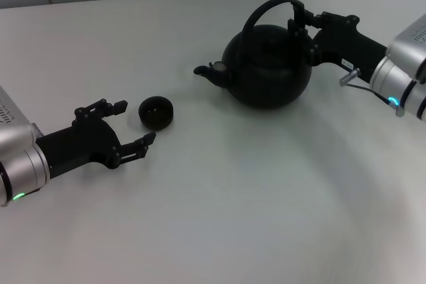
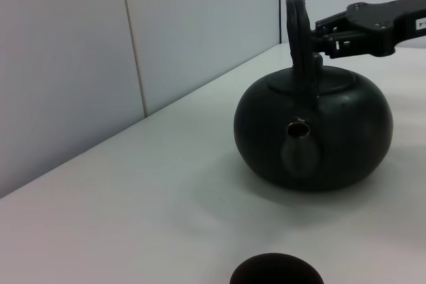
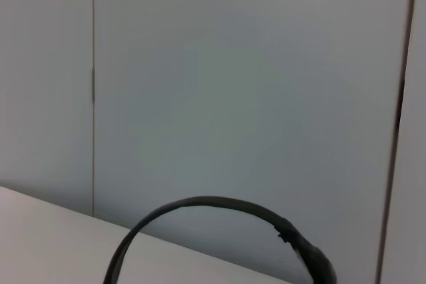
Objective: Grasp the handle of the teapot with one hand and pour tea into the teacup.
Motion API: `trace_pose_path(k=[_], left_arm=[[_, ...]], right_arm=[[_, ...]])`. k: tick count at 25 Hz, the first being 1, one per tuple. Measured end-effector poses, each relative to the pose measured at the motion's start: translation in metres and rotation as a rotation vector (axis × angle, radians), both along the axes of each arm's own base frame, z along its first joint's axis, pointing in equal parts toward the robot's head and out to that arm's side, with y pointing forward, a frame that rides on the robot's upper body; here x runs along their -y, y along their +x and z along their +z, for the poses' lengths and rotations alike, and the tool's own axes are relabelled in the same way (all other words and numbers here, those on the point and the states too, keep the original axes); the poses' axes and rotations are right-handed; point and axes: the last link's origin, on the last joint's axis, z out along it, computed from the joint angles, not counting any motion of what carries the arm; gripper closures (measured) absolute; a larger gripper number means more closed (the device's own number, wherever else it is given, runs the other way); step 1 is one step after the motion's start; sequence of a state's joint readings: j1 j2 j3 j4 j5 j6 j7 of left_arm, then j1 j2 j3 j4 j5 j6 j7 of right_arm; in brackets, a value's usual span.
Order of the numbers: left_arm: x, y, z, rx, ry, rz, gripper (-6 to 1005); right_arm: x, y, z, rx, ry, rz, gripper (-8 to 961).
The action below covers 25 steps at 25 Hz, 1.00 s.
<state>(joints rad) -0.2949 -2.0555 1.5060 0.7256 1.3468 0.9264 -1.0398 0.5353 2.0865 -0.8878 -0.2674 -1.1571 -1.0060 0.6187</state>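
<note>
Head view gives me the teapot standing upright on the white table, spout pointing toward my left side. My right gripper is starting to open around the handle at its thicker end, above the pot's right shoulder. The teacup sits well apart from the pot, to its left. My left gripper rests low beside the cup with its fingers spread, the cup just off their tips.
</note>
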Motion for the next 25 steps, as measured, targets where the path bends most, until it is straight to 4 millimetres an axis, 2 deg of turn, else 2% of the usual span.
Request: trace_pose_path(k=[2, 12, 16, 19, 21, 25], left_arm=[[0.000, 0.000, 0.000, 0.001, 0.000, 0.000, 191], [-0.001, 0.001, 0.001, 0.002, 0.000, 0.001, 191], [0.001, 0.000, 0.002, 0.010, -0.001, 0.002, 191], [0.003, -0.002, 0.004, 0.011, 0.001, 0.001, 191], [0.003, -0.002, 0.004, 0.010, 0.002, 0.001, 191], [0.005, -0.003, 0.005, 0.010, 0.000, -0.001, 191]], right_arm=[[0.003, 0.002, 0.001, -0.006, 0.003, -0.001, 776], [0.022, 0.009, 0.010, -0.087, 0.026, 0.021, 368], [0.041, 0.016, 0.018, -0.164, 0.057, 0.032, 234], [0.062, 0.023, 0.028, -0.263, 0.079, 0.038, 145], [0.087, 0.019, 0.033, -0.305, 0.051, 0.130, 141], [0.103, 0.007, 0.030, -0.282, -0.063, 0.253, 132]])
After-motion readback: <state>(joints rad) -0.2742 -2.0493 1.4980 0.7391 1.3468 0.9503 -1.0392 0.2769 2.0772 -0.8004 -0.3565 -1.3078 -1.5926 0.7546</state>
